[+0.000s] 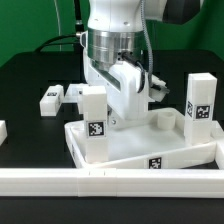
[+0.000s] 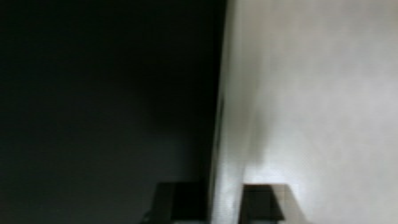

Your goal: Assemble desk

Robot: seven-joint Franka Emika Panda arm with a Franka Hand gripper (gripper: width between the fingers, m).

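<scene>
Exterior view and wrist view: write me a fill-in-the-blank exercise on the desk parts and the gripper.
1. At the top, ___ legs stand upright.
2. The gripper is ___ on the top's rim.
3. The table is ___ in colour.
4. Loose legs lie on the table toward the exterior view's ___.
Missing words: two; shut; black; left.

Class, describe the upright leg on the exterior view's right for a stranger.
Find the large white desk top under the arm. At its end on the exterior view's right, a white leg stands upright. It shows two tags; the other upright leg shows one.
</scene>
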